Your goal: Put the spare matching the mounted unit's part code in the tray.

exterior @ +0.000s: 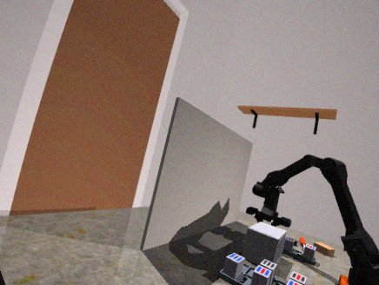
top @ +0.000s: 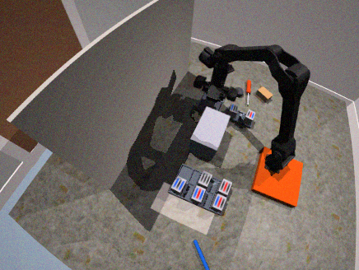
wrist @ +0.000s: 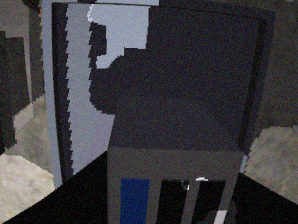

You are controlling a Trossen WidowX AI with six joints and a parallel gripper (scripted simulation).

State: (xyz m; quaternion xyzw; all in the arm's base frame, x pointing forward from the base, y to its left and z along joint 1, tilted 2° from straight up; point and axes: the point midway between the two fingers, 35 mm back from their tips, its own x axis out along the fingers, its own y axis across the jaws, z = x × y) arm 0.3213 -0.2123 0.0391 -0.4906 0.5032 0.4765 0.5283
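Note:
My gripper (top: 214, 100) (wrist: 157, 163) is shut on a dark grey spare whose label shows one blue stripe and two black ones in the wrist view. The spare is over the blue-grey tray (wrist: 47, 90), inside its rim in that view; whether it touches the tray floor I cannot tell. In the top and exterior views the tray and fingertips are mostly hidden by the gripper and the pale-topped box (top: 212, 125) (exterior: 266, 236). Several striped spares stand in the dark rack (top: 188, 172). Two striped units (top: 233, 108) (top: 250, 114) stand beyond the box. I cannot tell the mounted unit's back code.
A tall grey panel (top: 123, 78) (exterior: 196, 174) stands left of the arm. An orange-handled screwdriver (top: 248, 86) and a tan block (top: 264, 94) (exterior: 323, 248) lie at the far side. The arm stands on an orange base (top: 276, 193). A blue pen (top: 201, 255) lies near the front.

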